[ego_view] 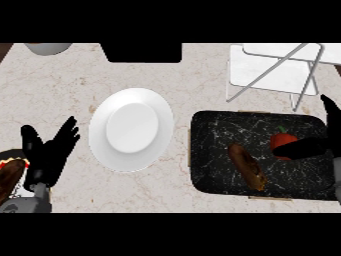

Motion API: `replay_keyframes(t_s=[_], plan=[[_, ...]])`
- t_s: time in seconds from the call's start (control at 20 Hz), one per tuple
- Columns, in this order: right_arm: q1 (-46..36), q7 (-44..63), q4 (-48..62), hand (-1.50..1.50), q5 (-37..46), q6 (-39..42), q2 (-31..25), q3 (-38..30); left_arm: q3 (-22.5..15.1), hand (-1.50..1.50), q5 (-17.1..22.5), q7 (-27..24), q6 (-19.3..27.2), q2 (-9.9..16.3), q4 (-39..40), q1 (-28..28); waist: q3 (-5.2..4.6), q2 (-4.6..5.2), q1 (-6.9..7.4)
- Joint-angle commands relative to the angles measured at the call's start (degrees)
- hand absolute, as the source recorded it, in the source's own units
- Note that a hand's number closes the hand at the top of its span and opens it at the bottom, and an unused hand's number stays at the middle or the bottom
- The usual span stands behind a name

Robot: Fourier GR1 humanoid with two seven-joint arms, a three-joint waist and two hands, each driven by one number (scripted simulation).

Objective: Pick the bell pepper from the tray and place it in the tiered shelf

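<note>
Right hand (328, 142) at frame right, over black tray (217, 175), fingers spread beside red bell pepper (280, 141).
Left hand (51, 150) lower left, fingers straight.

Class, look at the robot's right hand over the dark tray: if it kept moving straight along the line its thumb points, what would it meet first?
Probably the red bell pepper: the right hand points its thumb left at it, almost touching, over the black marbled tray. Height above it is unclear.

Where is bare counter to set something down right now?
Bare counter runs left of the white plate, above the left hand, and in the strip between plate and black tray. Crowded: the tray's right side, with bell pepper, right hand and tiered shelf behind.
</note>
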Motion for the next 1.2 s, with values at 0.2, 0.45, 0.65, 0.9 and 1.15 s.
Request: replay_keyframes(t_s=[0.2,0.45,0.65,0.9,1.15], plan=[[0.7,4.5,4.6,-1.50,5.1,0.5,4.0,-0.8,2.3,0.00,0.4,-1.7,-2.6,0.8,5.0,-0.9,-0.23,0.25,-0.61],[-2.8,4.8,10.7,-1.50,10.7,-0.9,8.7,0.0,1.8,0.00,0.5,0.1,-2.2,0.2,-0.6,2.1,-0.20,0.22,0.14],[-0.4,6.9,8.7,-1.50,13.7,0.6,10.2,0.9,0.9,0.00,-0.7,0.8,-1.2,-1.2,0.6,1.0,-0.22,0.18,-0.31],[-1.0,0.7,16.0,-1.50,15.8,-0.4,11.0,-3.0,0.7,0.00,-2.2,-1.5,-0.7,-2.6,2.0,1.0,-0.20,0.25,-0.25],[0.6,-3.8,14.6,-1.50,16.9,0.2,10.2,-7.0,1.9,0.00,-2.1,1.0,-1.5,-2.1,2.7,-1.3,-0.20,0.19,-0.60]])
